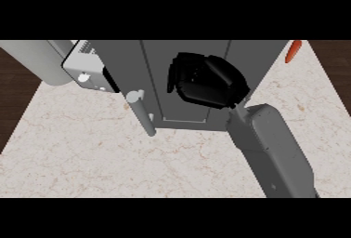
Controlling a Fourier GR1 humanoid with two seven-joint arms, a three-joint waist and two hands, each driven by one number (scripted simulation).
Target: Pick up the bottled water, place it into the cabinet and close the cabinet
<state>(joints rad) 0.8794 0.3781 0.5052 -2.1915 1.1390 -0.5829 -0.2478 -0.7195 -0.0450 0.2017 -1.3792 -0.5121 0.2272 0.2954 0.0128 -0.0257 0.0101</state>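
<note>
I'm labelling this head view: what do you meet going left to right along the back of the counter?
Grey rounded appliance → white box with buttons → cabinet handle → right hand against the grey cabinet → orange object at the far right edge.

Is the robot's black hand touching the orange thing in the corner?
No. The right hand is up against the grey cabinet door, well apart from the orange thing at the counter's far right edge.

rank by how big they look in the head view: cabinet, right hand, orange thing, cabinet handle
1. cabinet
2. right hand, though it is nearer the camera
3. cabinet handle
4. orange thing, partly cut off by the edge
</note>
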